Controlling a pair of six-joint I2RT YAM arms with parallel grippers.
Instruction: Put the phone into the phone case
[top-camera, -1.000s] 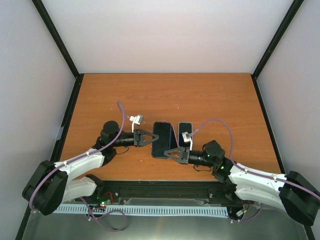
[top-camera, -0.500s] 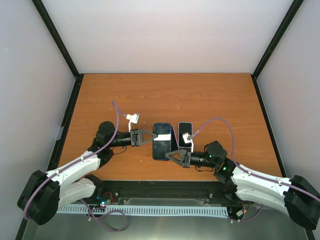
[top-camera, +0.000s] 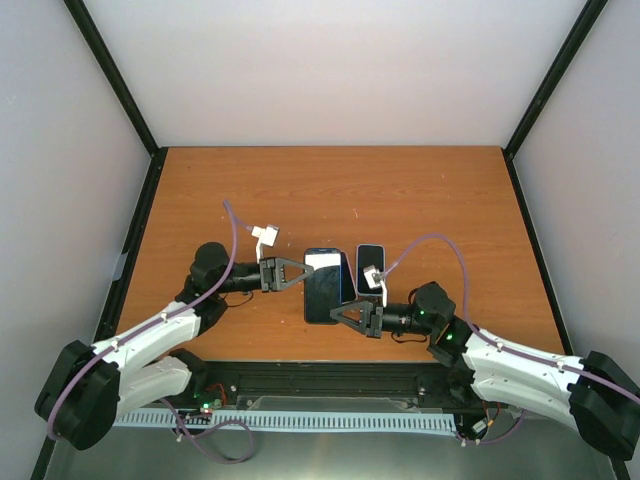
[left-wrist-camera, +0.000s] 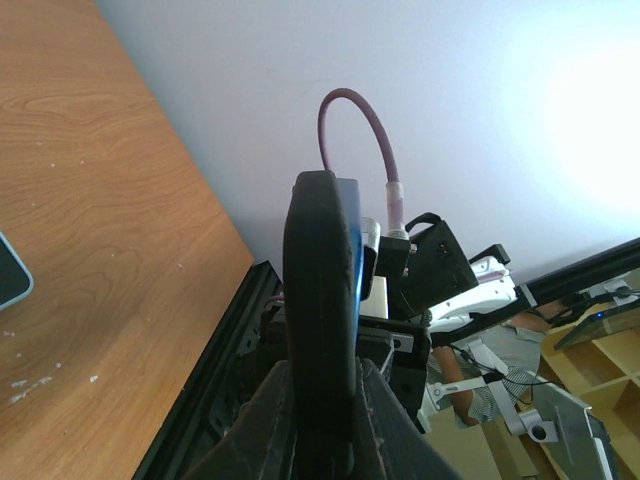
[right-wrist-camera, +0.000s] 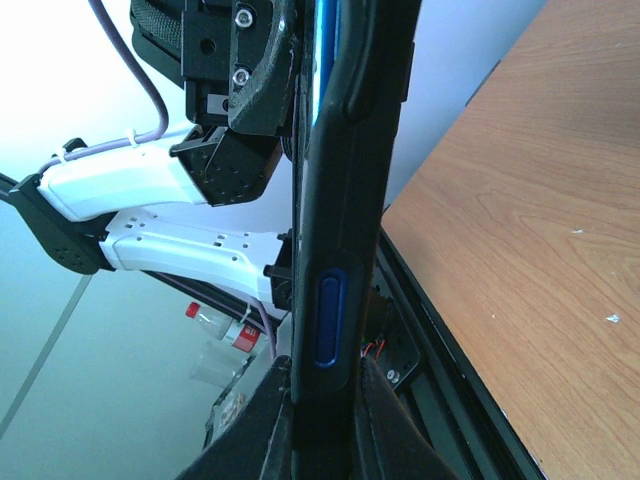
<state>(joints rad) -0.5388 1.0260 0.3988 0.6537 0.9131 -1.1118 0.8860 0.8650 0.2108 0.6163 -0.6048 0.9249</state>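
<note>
The black phone case (top-camera: 322, 290) is held off the table between the two arms, with the blue-edged phone (left-wrist-camera: 349, 245) lying in it. In the left wrist view the case (left-wrist-camera: 315, 270) stands edge-on, and my left gripper (left-wrist-camera: 320, 372) is shut on it. My left gripper (top-camera: 304, 273) grips its left side. In the right wrist view the case (right-wrist-camera: 355, 190) shows a blue side button, with the phone's blue edge (right-wrist-camera: 325, 60) beside it. My right gripper (right-wrist-camera: 325, 385) is shut on it, and my right gripper (top-camera: 338, 312) holds its near corner.
A second dark slab with a light blue rim (top-camera: 370, 268) lies flat on the wooden table (top-camera: 330, 190) just right of the held case; its corner (left-wrist-camera: 10, 285) shows in the left wrist view. Black frame rails border the table.
The left arm has risen a little, its gripper still shut on the case. The right gripper has shifted slightly. The screen now catches a white glare.
</note>
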